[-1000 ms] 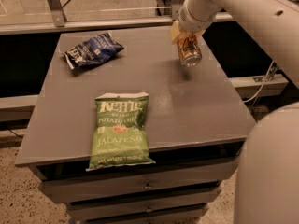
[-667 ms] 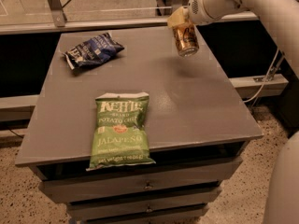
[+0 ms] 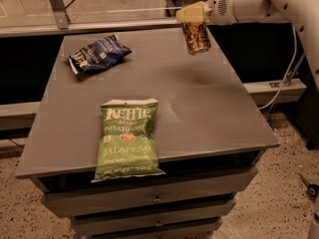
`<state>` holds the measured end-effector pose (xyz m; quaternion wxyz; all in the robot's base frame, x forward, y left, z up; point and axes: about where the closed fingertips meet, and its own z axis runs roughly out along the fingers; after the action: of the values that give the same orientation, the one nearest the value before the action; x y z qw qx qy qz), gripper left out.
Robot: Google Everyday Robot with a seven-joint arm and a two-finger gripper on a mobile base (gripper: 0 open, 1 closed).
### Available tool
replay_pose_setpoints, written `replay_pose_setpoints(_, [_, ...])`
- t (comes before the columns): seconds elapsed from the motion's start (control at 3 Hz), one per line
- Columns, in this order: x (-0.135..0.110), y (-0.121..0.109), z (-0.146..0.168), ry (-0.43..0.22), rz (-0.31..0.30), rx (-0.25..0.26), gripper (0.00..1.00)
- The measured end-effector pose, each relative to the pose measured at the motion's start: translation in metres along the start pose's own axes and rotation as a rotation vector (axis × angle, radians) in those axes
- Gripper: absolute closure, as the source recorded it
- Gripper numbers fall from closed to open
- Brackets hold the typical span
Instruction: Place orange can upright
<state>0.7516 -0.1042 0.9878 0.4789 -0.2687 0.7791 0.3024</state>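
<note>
The orange can (image 3: 198, 37) has coppery brown sides with pale mottled marks. It hangs nearly upright, a little tilted, above the far right part of the grey table (image 3: 209, 108). My gripper (image 3: 193, 20) comes in from the upper right on a white arm and is shut on the can's top. The can's lower end is clear of the table top, with a faint shadow below it.
A green jalapeño chip bag (image 3: 127, 137) lies at the table's front edge, overhanging slightly. A dark blue chip bag (image 3: 97, 55) lies at the far left. Drawers sit below the table front. A rail and cables run behind the table.
The arm has swung so the gripper now reaches in from the right, and the can has moved left and up, staying in the grip, now closer to upright.
</note>
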Motion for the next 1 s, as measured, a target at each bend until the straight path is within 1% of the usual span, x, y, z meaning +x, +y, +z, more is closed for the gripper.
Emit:
replay_pose_setpoints(0.33, [0.022,0.030,-0.008,-0.079,-0.138,-0.165,1.00])
replay_pose_setpoints(0.67, [0.037,0.049,-0.012,-0.144,-0.264,-0.249,1.00])
replay_pose_setpoints(1.0, [0.052,0.063,-0.017,-0.213,-0.402,-0.318,1.00])
